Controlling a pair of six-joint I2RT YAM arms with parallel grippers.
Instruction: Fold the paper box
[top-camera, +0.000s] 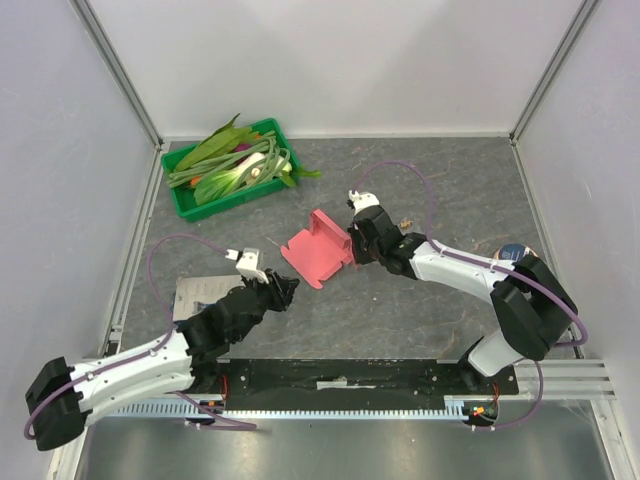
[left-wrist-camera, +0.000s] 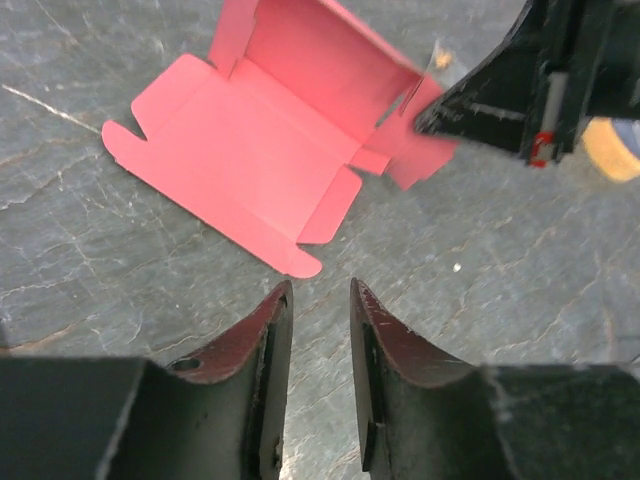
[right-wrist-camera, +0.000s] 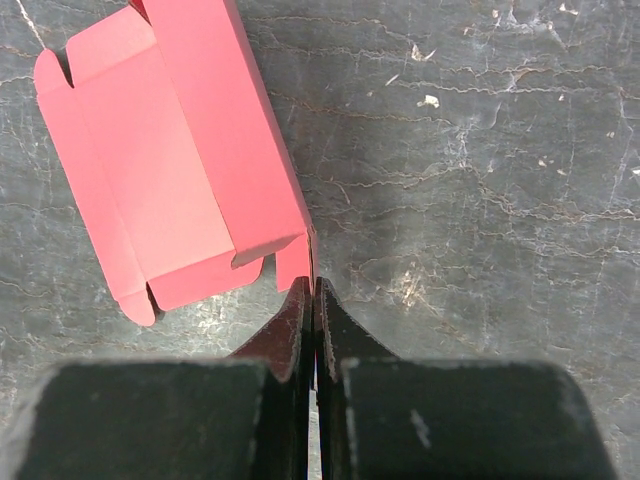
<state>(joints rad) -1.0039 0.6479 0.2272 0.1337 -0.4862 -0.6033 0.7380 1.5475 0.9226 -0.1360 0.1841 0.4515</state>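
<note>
Position: paper box (top-camera: 318, 250) lies on the table (top-camera: 400, 330) about mid-way between the two grippers, well apart from the green tray (top-camera: 182, 204) at the far left.
Done: one long wall stands up along its crease. The opposite wall still lies flat.
Not done: base panel, end flaps and notched tabs lie flat and open, inside face up. No corner is tucked and no lid is closed.
Right gripper (right-wrist-camera: 313, 285): closed thin on the corner edge of the raised wall, apparently pinching it.
Left gripper (left-wrist-camera: 318, 290): jaws a narrow gap apart, nothing between them, hanging just short of the box's near flap.
Progress: early, by my judgement. Most creases are yet to be folded.
</note>
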